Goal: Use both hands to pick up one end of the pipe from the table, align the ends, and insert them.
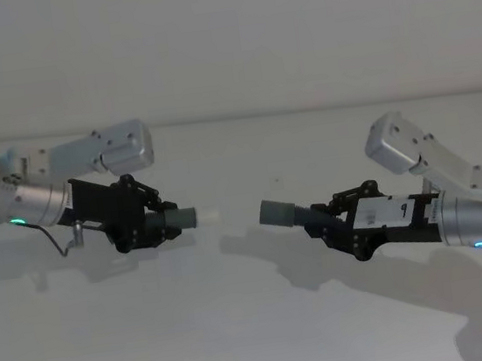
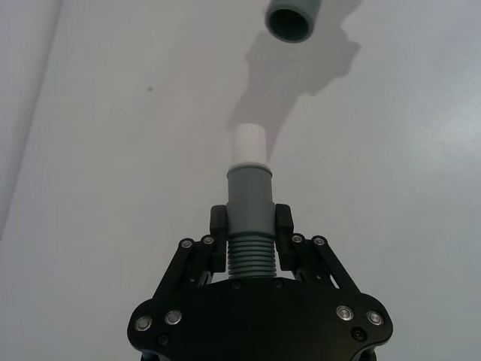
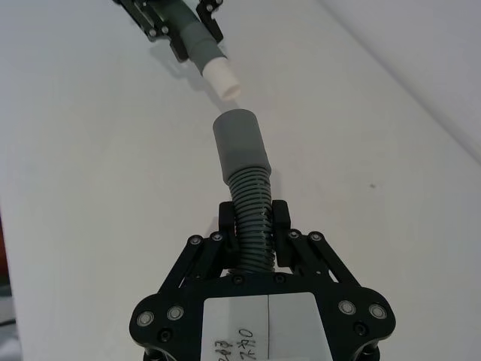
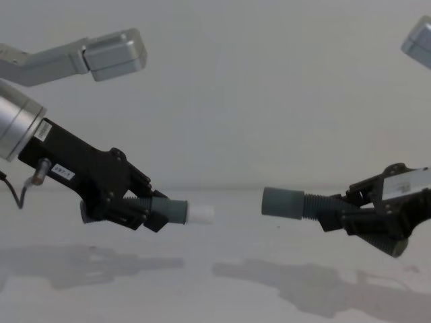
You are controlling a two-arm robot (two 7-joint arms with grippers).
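Facing each other above the table [image 1: 243,339], the two pipe pieces are both held up, with a clear gap between their ends. The left gripper [image 1: 168,220] has its fingers closed on the ribs of the left piece [image 1: 179,217], whose white tip [image 1: 209,213] points right. The right gripper [image 1: 316,217] is likewise clamped on the ribs of the right piece [image 1: 296,216], its wide cuff [image 1: 276,213] pointing left.

The step in hand appears to be alignment, just ahead of insertion. In the chest view the cuff [image 4: 281,202] sits a little higher than the tip [image 4: 202,214]. In the left wrist view the cuff's mouth [image 2: 291,19] stands off the tip's line rather than dead ahead, so the ends are probably not yet coaxial.

To do this well, the offset should be corrected first, bringing mouth and tip onto one line while the gap remains. Only then should the arms close the gap, slowly and straight along that line. A skewed push would likely bend the ribbed hose (it looks flexible) and let the tip catch on the cuff's rim.
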